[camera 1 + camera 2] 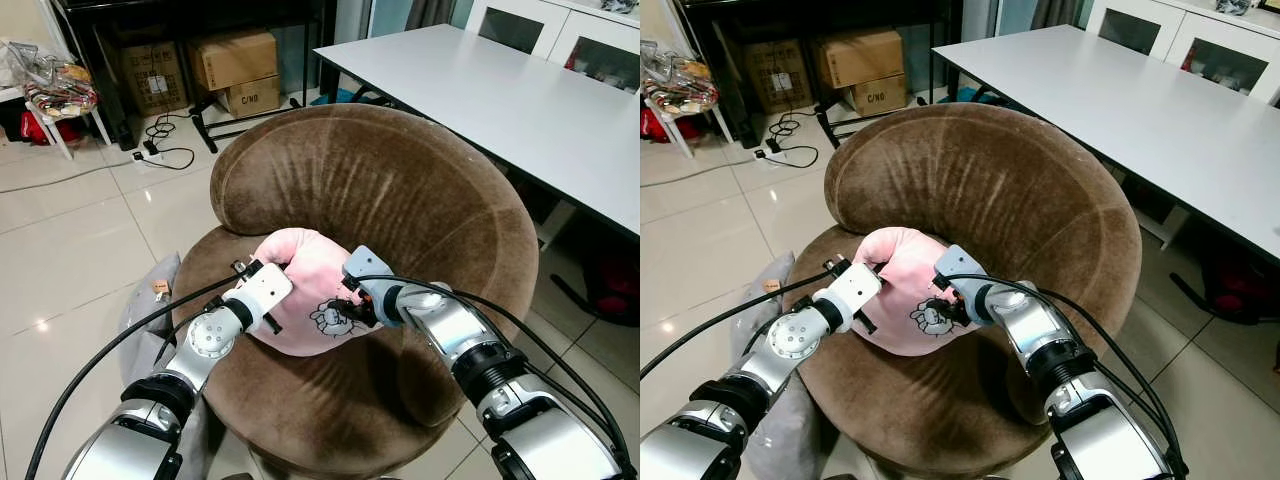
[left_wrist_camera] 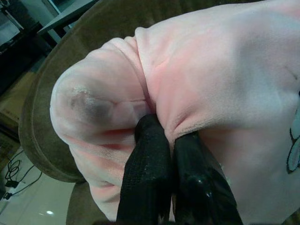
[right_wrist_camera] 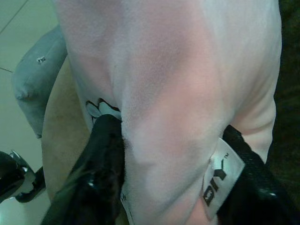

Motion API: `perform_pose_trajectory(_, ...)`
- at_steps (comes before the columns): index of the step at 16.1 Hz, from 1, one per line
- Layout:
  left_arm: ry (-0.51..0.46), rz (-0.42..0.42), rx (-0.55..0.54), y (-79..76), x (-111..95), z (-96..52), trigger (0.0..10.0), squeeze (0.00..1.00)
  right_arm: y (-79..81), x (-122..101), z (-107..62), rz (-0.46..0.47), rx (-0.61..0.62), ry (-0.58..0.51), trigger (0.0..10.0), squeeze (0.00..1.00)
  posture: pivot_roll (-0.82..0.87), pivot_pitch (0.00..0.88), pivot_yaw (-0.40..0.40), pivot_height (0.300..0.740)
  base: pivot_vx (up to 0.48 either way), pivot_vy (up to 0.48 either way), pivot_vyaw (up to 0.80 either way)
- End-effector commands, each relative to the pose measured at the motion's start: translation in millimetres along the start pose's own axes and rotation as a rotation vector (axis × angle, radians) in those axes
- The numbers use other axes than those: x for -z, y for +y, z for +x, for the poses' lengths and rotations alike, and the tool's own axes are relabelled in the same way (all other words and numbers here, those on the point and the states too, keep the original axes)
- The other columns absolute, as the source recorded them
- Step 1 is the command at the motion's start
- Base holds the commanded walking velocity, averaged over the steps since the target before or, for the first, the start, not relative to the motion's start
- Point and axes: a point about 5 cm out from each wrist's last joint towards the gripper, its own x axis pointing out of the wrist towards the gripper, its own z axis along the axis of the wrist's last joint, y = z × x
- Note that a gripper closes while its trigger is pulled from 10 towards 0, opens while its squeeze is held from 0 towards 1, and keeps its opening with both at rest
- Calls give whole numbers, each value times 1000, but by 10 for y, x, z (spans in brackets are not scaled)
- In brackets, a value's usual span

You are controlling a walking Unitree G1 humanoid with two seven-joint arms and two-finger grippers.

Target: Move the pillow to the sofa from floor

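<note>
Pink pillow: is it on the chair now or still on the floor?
On the chair. The pink pillow sits on the brown chair's seat, with the left gripper and right gripper both pinching it.

Hidden behind the pink pillow: seat centre of the brown sofa. Cut off at right: white table.

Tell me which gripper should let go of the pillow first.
Probably left. The left gripper only pinches a fold at the pillow's edge, while the right gripper straddles more of it and can steady it on the sofa.
</note>
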Motion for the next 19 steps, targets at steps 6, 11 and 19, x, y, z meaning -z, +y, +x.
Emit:
perform_pose_trajectory(6, 12, 2, 8, 36, 8, 5, 10000, 0, -16, -134, 4, 56, 0, -94, 0, 0, -86, 0, -30, 740, 0, 0, 0)
perform_pose_trajectory(11, 12, 4, 9, 41, 9, 4, 10000, 0, 11, -171, 9, 32, 7, -119, 0, 0, -82, 0, -29, 740, 0, 0, 0)
perform_pose_trajectory(19, 20, -146, -107, 314, 143, -187, 10000, 1000, 79, -222, 14, 48, -27, -178, 0, 0, -63, 0, -43, 740, 0, 0, 0)
